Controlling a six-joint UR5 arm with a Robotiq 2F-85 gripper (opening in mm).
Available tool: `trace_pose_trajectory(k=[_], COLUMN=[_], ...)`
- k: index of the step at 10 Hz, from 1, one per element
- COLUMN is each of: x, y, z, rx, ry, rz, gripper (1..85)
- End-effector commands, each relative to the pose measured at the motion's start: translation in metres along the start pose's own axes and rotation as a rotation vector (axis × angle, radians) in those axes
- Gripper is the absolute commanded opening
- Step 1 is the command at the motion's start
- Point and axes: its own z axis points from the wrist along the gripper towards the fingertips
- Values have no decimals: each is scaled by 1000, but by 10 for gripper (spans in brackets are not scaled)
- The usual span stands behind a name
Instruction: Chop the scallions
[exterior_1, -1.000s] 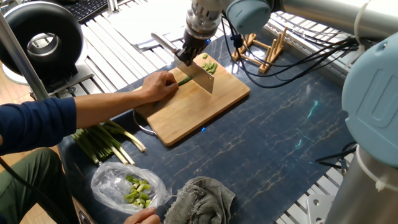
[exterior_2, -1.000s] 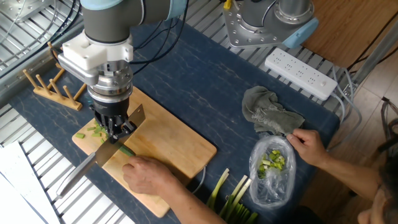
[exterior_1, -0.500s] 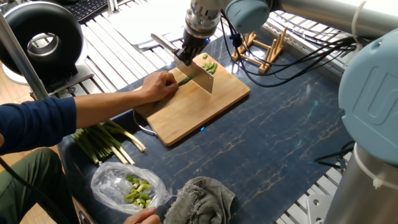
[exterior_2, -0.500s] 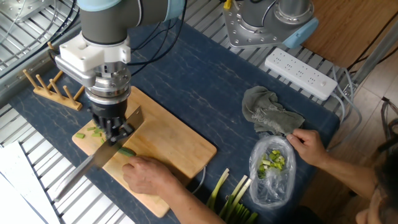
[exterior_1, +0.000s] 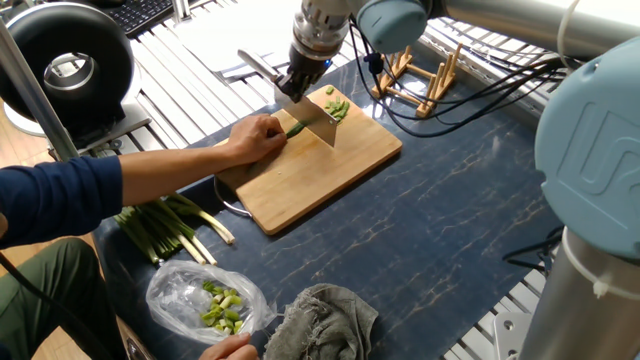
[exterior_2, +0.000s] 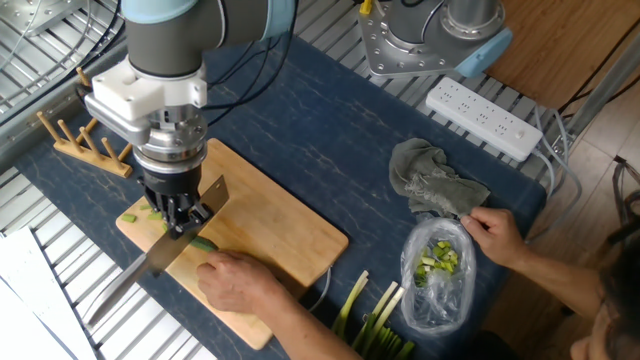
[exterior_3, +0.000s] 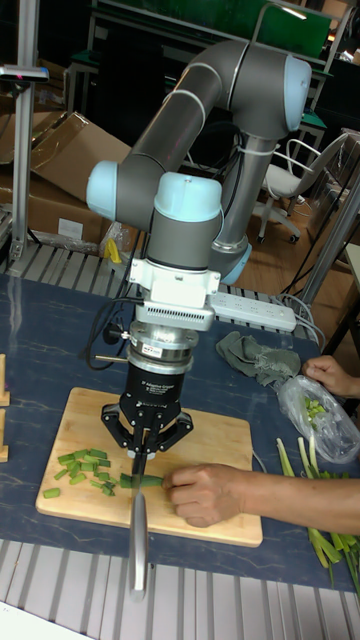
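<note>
The scallions (exterior_3: 140, 481) lie on the cutting board (exterior_1: 335, 165) near its far end, directly under the gripper (exterior_3: 143, 440), whose jaws clamp a knife (exterior_2: 150, 262). A person's hand (exterior_2: 232, 280) pins the stalk. The tall view shows the cut bits (exterior_3: 82, 468) plainly.

green scallions (exterior_3: 140, 481) stalk lying flat, short cut bits (exterior_3: 82, 468) scattered just beside

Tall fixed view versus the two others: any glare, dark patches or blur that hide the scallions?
Tall fixed view: dim background, but the scallions read sharp on the cutting board. One fixed view: even light, knife partly hides them. The other fixed view: gripper covers most of them; slight softness.
</note>
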Motion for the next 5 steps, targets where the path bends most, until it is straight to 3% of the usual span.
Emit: trace_pose_trajectory(k=[1,3,5], x=[-4,-4,-7], y=[0,-1,0], z=[-3,-6,4], rx=[-11,-11,-8], ry=[-3,3,-16], rz=[7,7,10], gripper=[13,13,13])
